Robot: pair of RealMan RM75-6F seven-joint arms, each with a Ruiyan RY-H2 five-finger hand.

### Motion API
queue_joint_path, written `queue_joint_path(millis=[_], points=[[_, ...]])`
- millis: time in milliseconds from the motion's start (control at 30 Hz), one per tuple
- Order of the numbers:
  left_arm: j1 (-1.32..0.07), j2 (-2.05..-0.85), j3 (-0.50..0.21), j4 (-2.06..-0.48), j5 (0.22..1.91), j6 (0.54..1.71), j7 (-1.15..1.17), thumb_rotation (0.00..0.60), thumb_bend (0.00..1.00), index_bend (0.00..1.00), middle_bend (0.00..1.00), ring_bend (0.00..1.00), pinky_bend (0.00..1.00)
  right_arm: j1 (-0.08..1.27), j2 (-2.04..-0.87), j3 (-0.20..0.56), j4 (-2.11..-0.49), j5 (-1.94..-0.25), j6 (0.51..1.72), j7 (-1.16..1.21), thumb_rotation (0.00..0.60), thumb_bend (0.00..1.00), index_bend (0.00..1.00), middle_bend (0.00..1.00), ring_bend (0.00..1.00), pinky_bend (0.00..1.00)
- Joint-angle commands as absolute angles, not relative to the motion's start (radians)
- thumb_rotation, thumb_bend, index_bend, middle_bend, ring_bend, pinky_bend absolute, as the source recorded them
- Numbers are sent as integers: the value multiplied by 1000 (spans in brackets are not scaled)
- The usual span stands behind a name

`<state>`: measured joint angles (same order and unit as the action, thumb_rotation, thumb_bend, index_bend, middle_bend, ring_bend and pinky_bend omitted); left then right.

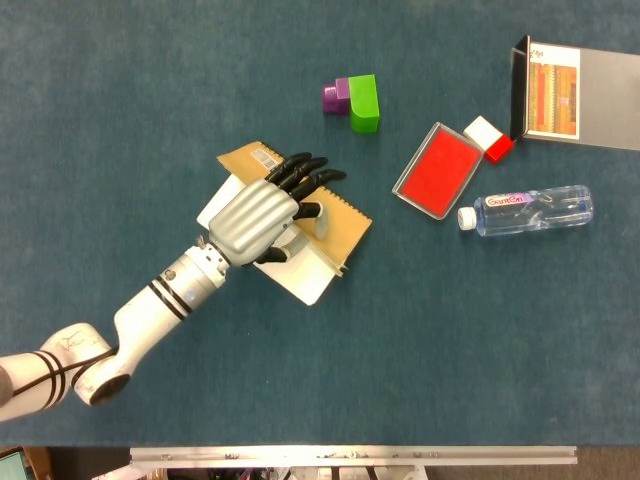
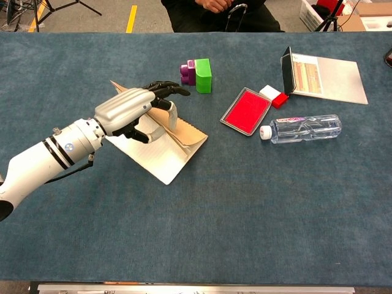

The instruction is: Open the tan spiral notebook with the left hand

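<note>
The tan spiral notebook [image 1: 345, 222] lies left of the table's middle, with its spiral edge toward the far right. Its tan cover [image 2: 191, 130] is lifted off the white lined page [image 2: 156, 158] below. My left hand [image 1: 262, 216] reaches in from the lower left and holds the raised cover, dark fingers [image 1: 305, 172] on top and the thumb beneath. In the chest view the left hand [image 2: 131, 106] sits above the page with the cover tilted up beside it. My right hand shows in neither view.
A purple and green block [image 1: 355, 100] stands just beyond the notebook. Further right lie a red tray [image 1: 436, 170], a small white and red box [image 1: 489, 138], a clear water bottle [image 1: 530, 211] on its side and an open booklet [image 1: 575, 92].
</note>
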<state>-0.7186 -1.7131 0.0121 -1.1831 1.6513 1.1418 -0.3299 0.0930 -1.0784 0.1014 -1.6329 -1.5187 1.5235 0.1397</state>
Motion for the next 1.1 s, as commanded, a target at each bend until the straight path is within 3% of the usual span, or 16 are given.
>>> queue_joint_path(millis=[33,700,1100], points=[[-717,-1716,9,-1188,1648,1144,-323,600,469,649,145,17,0,93,-1078,101,-1631,-1518,1522,141,600,471,355,349,251,369],[-619,-1613,72,-1210,1679,1267,-374,600,469,772,232,27,0,109,-1088,102,-1634,-1527,1505,139,600,471,354,349,251,369],[-525,-1507,131,-1123,1694,1352,-464,600,469,773,233,33,0,119,-1092,102,-1648,-1535,1498,124,600,471,355,349,251,369]])
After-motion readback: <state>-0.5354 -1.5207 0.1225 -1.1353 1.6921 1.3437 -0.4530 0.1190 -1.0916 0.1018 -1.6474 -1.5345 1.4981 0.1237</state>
